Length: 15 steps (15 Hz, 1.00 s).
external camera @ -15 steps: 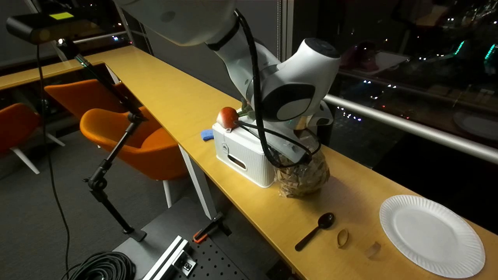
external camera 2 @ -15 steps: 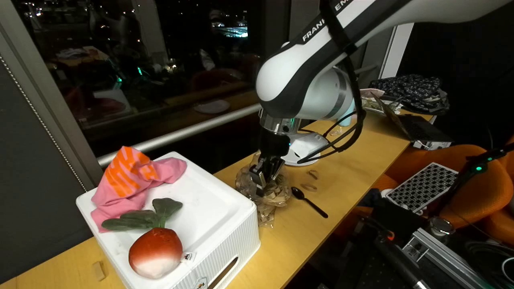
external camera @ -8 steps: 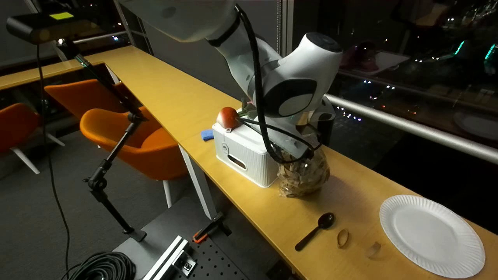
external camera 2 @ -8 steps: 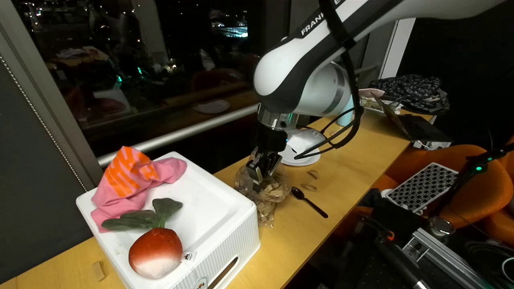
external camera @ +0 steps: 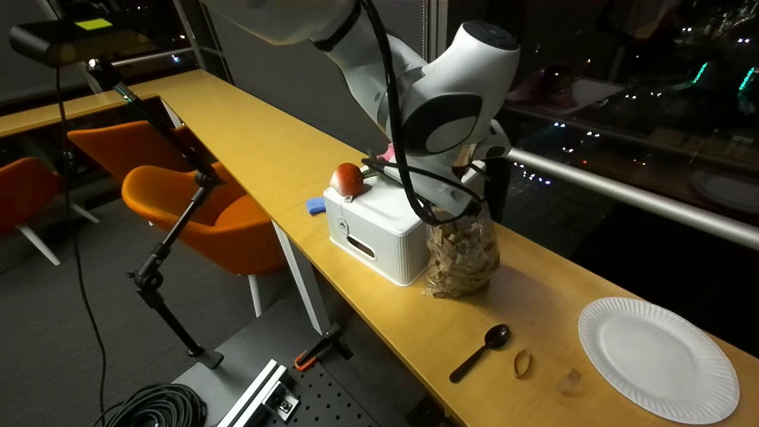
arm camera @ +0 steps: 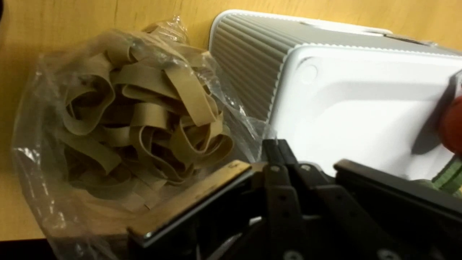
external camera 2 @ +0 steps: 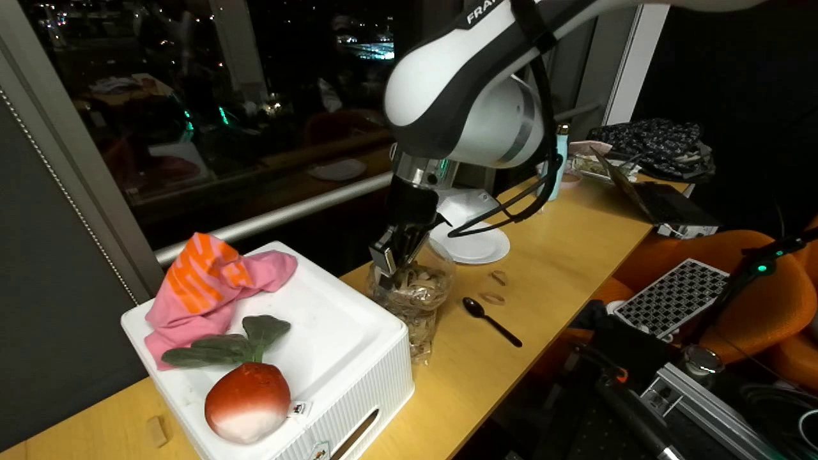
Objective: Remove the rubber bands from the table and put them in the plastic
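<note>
The plastic is a clear bag packed with tan rubber bands. It stands on the table (external camera: 255, 136) beside the white box, in both exterior views (external camera: 462, 261) (external camera 2: 422, 335) and the wrist view (arm camera: 30, 155). My gripper (external camera 2: 387, 281) is shut on the bag's upper edge on the box side; clear film runs into its fingertips in the wrist view (arm camera: 276, 142). In an exterior view the arm hides the fingers. Two loose rubber bands lie on the table between spoon and plate: a nearer loop (external camera: 516, 367) (external camera 2: 492, 298) and another (external camera: 569, 381) (external camera 2: 499, 278).
A white box (external camera: 379, 237) (external camera 2: 377, 370) touches or nearly touches the bag, with a red-white plush radish (external camera 2: 248, 402) and pink cloth (external camera 2: 211, 281) on top. A black spoon (external camera: 483, 351) and white plate (external camera: 596, 320) lie on the table. A small tan piece (external camera 2: 156, 431) lies beside the box.
My gripper has risen and moved toward the box. The bag's top is drawn upward with it and the bag looks taller. The loose rubber bands have not moved.
</note>
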Available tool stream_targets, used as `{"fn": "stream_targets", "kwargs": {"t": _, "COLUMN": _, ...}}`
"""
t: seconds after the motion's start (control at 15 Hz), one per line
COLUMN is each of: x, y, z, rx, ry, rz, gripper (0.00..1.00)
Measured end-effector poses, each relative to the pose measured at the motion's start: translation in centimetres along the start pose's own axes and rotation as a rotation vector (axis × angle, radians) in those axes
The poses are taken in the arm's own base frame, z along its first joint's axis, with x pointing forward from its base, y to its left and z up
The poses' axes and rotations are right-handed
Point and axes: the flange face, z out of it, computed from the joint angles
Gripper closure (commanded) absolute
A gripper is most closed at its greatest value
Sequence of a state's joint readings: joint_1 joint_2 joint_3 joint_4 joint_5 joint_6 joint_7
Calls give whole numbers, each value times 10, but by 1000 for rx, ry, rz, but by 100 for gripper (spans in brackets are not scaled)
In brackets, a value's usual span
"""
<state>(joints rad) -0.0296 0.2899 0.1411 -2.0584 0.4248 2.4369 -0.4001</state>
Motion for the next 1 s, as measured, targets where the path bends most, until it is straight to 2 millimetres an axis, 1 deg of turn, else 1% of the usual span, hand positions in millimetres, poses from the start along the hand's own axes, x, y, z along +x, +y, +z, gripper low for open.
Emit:
{"fn": "stream_targets", "kwargs": {"t": 0.2, "x": 12, "y": -12, "z": -4, "rx": 3, "ry": 18, "rz": -26, "gripper": 100}}
{"fn": "stream_targets", "kwargs": {"t": 0.4, "x": 26, "y": -21, "z": -8, "rx": 4, "ry": 39, "rz": -46, "gripper": 100}}
{"fn": "stream_targets", "kwargs": {"t": 0.67, "x": 41, "y": -26, "z": -14, "rx": -3, "ry": 61, "rz": -69, "gripper": 100}}
{"fn": "stream_targets", "kwargs": {"t": 0.93, "x": 51, "y": -29, "z": -19, "rx": -26, "ry": 71, "rz": -96, "gripper": 100}}
{"fn": "stream_targets", "kwargs": {"t": 1.0, "x": 53, "y": -29, "z": -20, "rx": -31, "ry": 72, "rz": -102, "gripper": 74}}
